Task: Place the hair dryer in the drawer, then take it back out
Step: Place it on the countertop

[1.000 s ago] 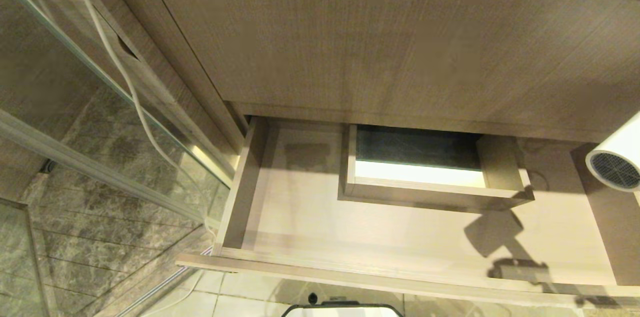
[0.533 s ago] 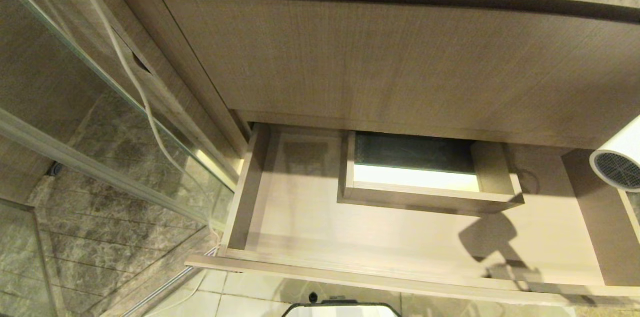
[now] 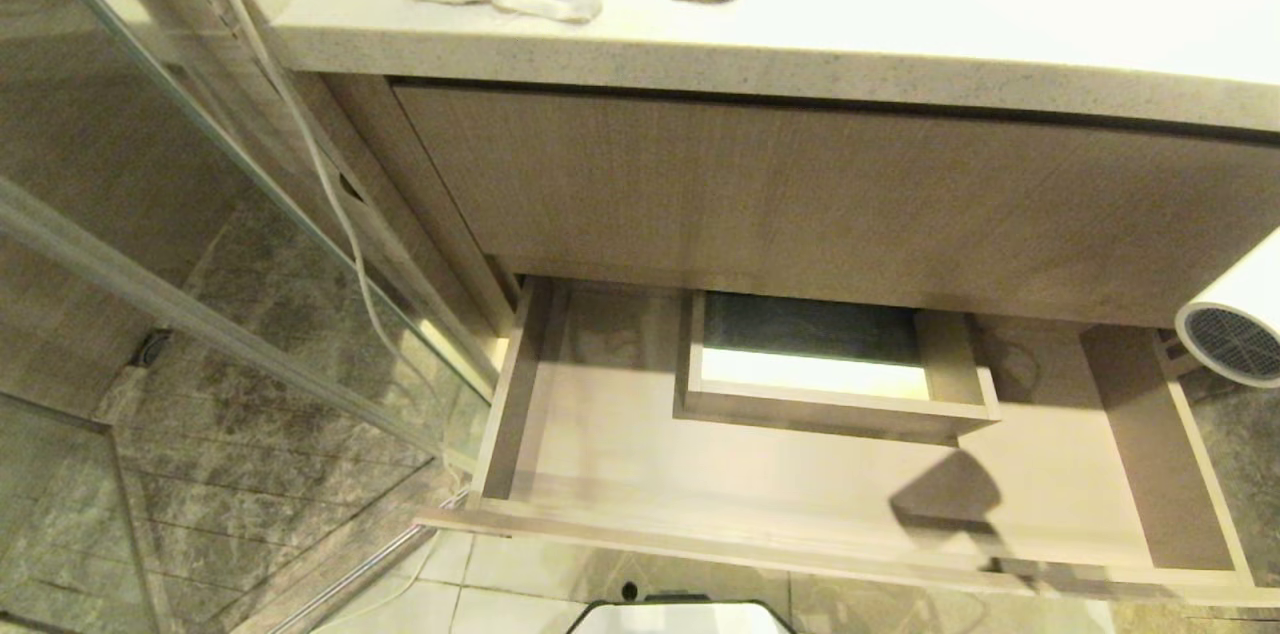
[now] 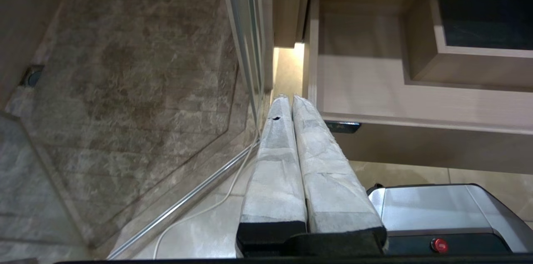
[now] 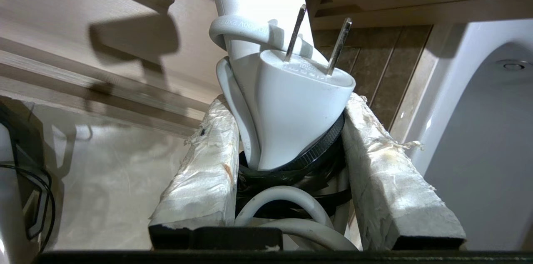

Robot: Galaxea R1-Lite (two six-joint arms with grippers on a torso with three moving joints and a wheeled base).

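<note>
With the drawer (image 3: 830,504) pulled out and bare inside, the taking-out step looks in hand, so next comes a placing spot, as the right pincer (image 5: 291,130), part-open, clamps the hair dryer (image 3: 1235,329) by handle and bundled cord beside the drawer's right end.

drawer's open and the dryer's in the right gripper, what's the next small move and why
Probably raise the hair dryer to countertop height, then set it down on the counter. The right gripper is clamped on its handle and bundled cord, and the head view shows the barrel at the drawer's right end, above it. The drawer floor looks bare, with a boxed cutout at the back.
</note>
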